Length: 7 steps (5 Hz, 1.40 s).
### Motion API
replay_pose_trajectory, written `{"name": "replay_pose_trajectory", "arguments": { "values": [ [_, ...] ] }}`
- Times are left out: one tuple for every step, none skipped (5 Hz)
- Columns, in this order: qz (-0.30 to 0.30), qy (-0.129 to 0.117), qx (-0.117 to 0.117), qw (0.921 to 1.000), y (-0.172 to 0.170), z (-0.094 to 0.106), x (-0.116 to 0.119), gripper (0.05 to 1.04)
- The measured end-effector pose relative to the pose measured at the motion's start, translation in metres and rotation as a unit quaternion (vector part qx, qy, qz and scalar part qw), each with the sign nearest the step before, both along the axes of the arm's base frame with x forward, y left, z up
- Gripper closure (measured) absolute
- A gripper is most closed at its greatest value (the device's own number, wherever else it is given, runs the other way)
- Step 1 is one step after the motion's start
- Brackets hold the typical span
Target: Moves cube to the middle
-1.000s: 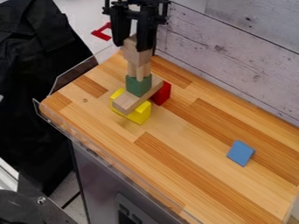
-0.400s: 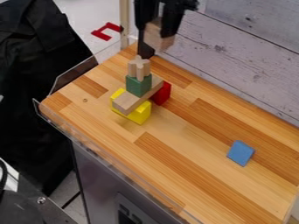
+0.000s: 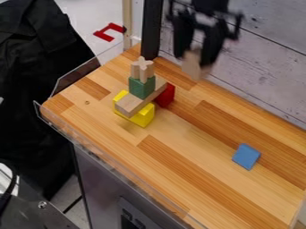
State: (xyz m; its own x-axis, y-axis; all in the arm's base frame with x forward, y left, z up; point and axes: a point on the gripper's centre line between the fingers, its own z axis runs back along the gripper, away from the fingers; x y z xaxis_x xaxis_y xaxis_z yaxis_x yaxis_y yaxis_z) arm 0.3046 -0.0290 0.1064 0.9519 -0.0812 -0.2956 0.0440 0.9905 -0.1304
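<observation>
We see a wall (image 3: 269, 62) of pale, knotted planks behind a striped wooden counter (image 3: 191, 165). Along its left side we make out a clear guard (image 3: 74, 75), with black cloth (image 3: 30, 89) and pale floor (image 3: 81, 18) beyond.

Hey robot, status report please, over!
Tool shut on wooden cube, up off the table. Block stack standing to one side. Blue block lying on the tabletop, possibly near the drop spot. Over.
</observation>
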Motion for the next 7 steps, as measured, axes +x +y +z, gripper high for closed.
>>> {"name": "replay_pose_trajectory", "arguments": {
  "values": [
    [-0.009,0.018,-0.021,0.9996,-0.020,-0.027,0.002,0.528],
    [-0.011,0.042,-0.034,0.9985,-0.027,-0.054,0.003,0.528],
    [-0.021,0.058,-0.033,0.9975,-0.031,-0.076,0.007,0.528],
    [-0.015,0.050,-0.021,0.9984,-0.031,-0.085,0.011,0.528],
    [0.002,0.044,-0.017,0.9989,-0.027,-0.090,0.013,0.528],
    [0.013,0.048,-0.008,0.9987,-0.025,-0.090,0.013,0.447],
    [0.038,0.036,0.003,0.9986,-0.023,-0.081,0.007,0.163]
  ]
}}
